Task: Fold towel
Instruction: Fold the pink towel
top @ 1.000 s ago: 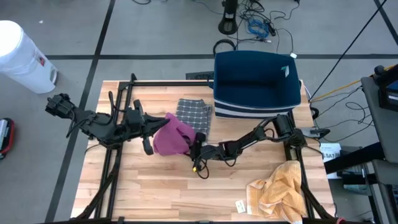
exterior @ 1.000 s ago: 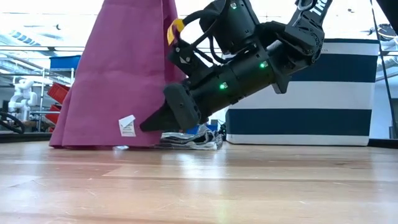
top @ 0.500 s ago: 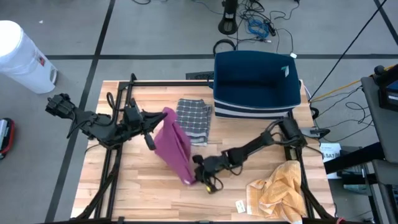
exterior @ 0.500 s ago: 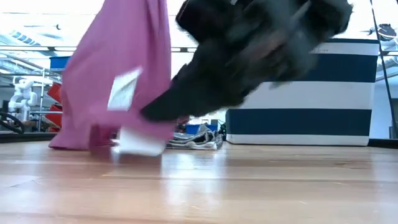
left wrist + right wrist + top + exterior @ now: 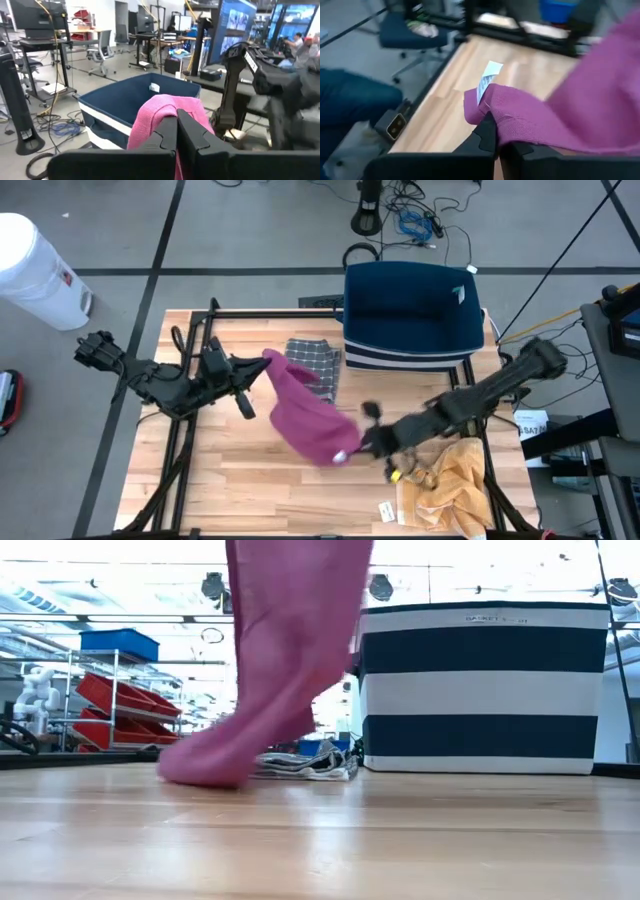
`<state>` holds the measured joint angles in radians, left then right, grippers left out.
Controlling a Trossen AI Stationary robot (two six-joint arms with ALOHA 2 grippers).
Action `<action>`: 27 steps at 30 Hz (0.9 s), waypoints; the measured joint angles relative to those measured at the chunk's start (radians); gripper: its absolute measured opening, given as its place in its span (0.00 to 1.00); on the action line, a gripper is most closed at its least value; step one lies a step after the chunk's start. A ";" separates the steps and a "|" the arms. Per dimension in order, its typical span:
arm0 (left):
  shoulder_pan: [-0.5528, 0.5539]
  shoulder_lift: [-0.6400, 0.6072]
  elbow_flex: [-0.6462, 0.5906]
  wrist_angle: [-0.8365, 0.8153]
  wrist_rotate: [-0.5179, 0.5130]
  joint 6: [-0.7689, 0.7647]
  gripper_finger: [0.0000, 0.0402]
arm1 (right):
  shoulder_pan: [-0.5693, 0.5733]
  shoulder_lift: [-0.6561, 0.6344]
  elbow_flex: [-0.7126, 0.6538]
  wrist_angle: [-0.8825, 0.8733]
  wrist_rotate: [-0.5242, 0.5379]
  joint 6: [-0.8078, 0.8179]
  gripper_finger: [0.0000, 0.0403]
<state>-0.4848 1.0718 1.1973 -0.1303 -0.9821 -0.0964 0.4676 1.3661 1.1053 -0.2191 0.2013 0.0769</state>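
A pink towel (image 5: 305,415) stretches between my two grippers above the middle of the table. My left gripper (image 5: 258,370) is shut on its far-left corner. My right gripper (image 5: 358,448) is shut on the near-right corner, which carries a white label (image 5: 487,80). In the low view the towel (image 5: 290,650) hangs down from above the picture. Its lowest fold (image 5: 205,768) sags to about table height, and I cannot tell whether it touches the wood. My left gripper pinches the towel's upper corner (image 5: 167,107) between its two fingers, coming level from the table's left side. The cloth drapes over the fingertips and falls away below them. My right gripper pinches the corner beside the label (image 5: 495,107) between its two fingers, slanting down from the table's right side. This end is lifted clear of the table, and the cloth runs off toward the left gripper.
A folded grey checked cloth (image 5: 312,365) lies at the far middle, to the left of a blue striped basket (image 5: 412,315). A crumpled yellow towel (image 5: 450,485) lies at the near right corner. A white bin (image 5: 35,270) stands on the floor off the far left.
My right gripper dipped to the towel's lower labelled corner, then rose quickly and swung toward the table's right edge with that corner. The towel, which hung straight down from my left gripper, is now drawn out slantwise between both grippers. My left gripper kept its place.
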 joint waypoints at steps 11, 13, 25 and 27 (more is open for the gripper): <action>0.170 0.058 0.000 0.234 -0.003 0.131 0.00 | -0.232 -0.226 0.141 -0.377 0.156 -0.124 0.00; 0.223 0.057 0.000 0.260 -0.003 0.133 0.00 | -0.285 -0.221 0.199 -0.418 0.194 -0.165 0.00; 0.316 0.013 0.002 0.347 0.263 0.323 0.00 | -0.341 -0.220 0.413 -0.653 0.218 -0.279 0.00; 0.284 0.009 0.002 0.196 0.267 0.255 0.00 | -0.322 -0.218 0.406 -0.742 0.154 -0.227 0.00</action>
<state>-0.2004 1.0805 1.1988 0.0657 -0.7155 0.1582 0.1458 1.1476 1.5111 -0.9613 0.3549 -0.1499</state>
